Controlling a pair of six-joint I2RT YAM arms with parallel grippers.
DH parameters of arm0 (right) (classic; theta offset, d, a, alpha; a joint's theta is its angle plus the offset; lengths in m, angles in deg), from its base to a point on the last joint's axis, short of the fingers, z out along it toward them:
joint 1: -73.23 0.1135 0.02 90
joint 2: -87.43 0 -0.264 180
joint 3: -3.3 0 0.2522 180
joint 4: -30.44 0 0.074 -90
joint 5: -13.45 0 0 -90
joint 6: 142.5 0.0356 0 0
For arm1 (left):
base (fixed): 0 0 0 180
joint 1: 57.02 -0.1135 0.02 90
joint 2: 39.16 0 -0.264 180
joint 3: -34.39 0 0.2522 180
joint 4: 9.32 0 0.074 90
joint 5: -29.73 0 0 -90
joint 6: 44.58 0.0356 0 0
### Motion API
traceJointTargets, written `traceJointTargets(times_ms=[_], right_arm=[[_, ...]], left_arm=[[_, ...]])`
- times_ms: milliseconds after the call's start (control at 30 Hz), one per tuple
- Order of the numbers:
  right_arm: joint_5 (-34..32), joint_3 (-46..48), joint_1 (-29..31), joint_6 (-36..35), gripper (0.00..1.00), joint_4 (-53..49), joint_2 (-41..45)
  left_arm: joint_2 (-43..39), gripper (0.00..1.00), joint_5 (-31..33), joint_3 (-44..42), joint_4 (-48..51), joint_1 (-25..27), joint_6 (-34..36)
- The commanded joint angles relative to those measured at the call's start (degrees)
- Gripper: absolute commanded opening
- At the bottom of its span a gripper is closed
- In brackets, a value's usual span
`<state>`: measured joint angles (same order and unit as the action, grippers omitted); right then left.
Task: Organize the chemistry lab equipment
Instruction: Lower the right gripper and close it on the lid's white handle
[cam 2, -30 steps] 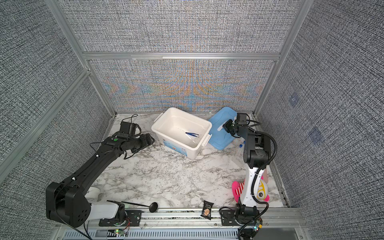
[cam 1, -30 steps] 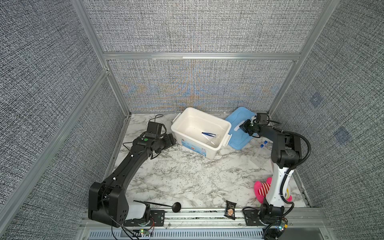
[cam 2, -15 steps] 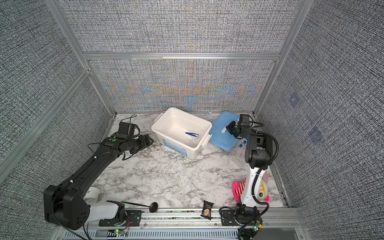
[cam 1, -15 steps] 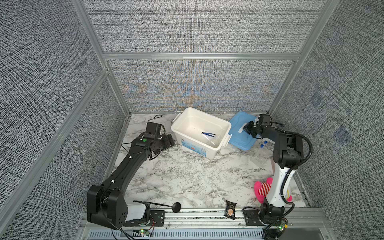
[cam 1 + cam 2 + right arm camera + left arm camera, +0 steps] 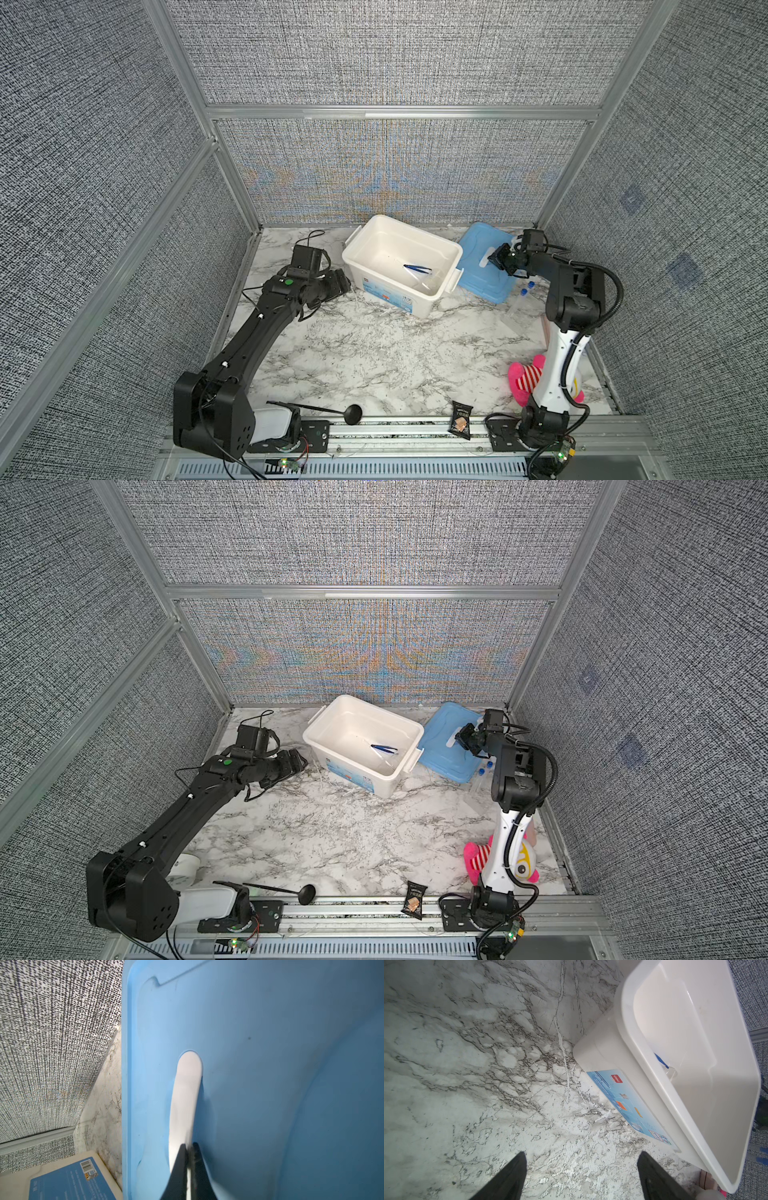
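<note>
Dark blue tweezers [image 5: 417,269] lying inside white bin [image 5: 415,301], right gripper [image 5: 189,1145] closed on white handle [image 5: 187,1095] of blue lid [image 5: 270,1064], left gripper [image 5: 581,1154] wide open, empty.

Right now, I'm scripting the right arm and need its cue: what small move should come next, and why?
Probably open the right claw, which pinches the white handle, and back off. The blue lid looks set down beside the white bin, while two blue-capped tubes lie outside it on the table, so that arm seems needed for them.
</note>
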<state>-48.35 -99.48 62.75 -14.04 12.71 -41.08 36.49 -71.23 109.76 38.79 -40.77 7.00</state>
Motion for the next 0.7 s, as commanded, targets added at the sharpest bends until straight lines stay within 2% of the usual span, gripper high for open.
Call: traceJointTargets(times_ms=[0, 233, 433, 667], right_arm=[[2.0, -1.1, 0.0, 0.1, 0.16, 0.2, -0.7], [3.3, -1.8, 0.0, 2.2, 0.27, 1.9, -2.4], [3.3, -1.0, 0.0, 4.5, 0.30, 3.2, -4.3], [3.3, -0.5, 0.0, 5.5, 0.30, 4.4, -6.0]], left_arm=[[0.0, 0.85, -0.6, -0.4, -1.3, -0.1, -0.8], [0.3, 0.85, -0.7, -0.5, -1.6, -0.1, -0.9], [0.7, 0.85, -0.9, -0.4, -1.7, -0.1, -0.8], [0.8, 0.85, -1.0, -0.3, -1.7, -0.1, -0.7]])
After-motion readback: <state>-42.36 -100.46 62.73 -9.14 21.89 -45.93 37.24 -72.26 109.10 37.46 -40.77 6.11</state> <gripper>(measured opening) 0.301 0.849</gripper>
